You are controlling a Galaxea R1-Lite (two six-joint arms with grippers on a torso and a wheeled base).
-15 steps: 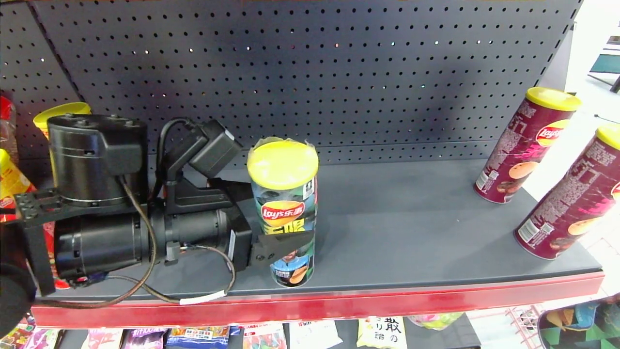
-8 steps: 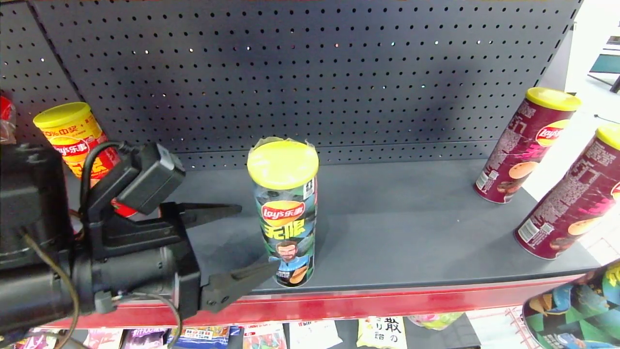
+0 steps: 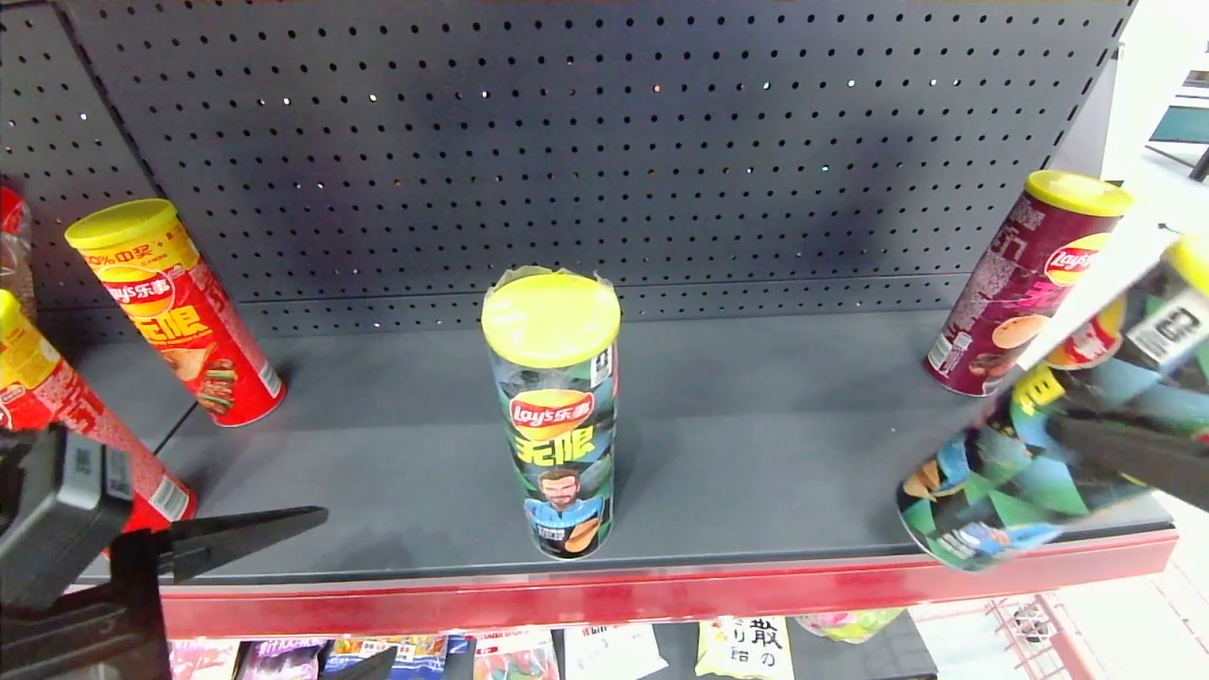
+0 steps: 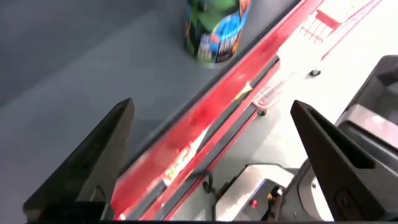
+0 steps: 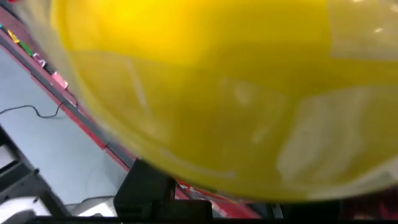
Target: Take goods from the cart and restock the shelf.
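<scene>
shelf (image 3: pixel 756 444): grey deck, red front edge, pegboard (image 3: pixel 604 142) behind.
standing green can (image 3: pixel 557 416): upright at mid-shelf, close to the front edge, label facing out. Reads as faced stock. Probably also marks where the green row goes.
held green can (image 3: pixel 1020 463): tilted, with its base low over the front right corner of the shelf and its yellow lid (image 5: pixel 205 81) higher, out past the right end. It's gripped round the body, so the base is free to land. My read is that it needs tipping upright before set-down.
right jaws: closed on the held green can, with one dark finger (image 3: pixel 1124 449) lying across its side.
left jaws: spread wide with nothing between them, just off the front edge near the left end, well apart from the standing green can. Still drawing back to the left, away from that can.
red cans (image 3: pixel 175 316): standing at the left end, one toward the back and one nearer the front edge.
purple can (image 3: pixel 1025 283): standing at the right end, toward the back.
layout logic: one colour per stretch, with red left, purple right and the middle open for green. That's a judgement from the grouping.
count, green cans: 2 (1 on the shelf, 1 in the right jaws).
count, red cans: 2.
count, purple cans: 1 countable. The held green can covers the spot in front of it.
count, packets (image 3: pixel 586 652): several on the level below the front edge, cut off at the frame, so no firm number.
progress: 1 green can placed, the second not yet down.
</scene>
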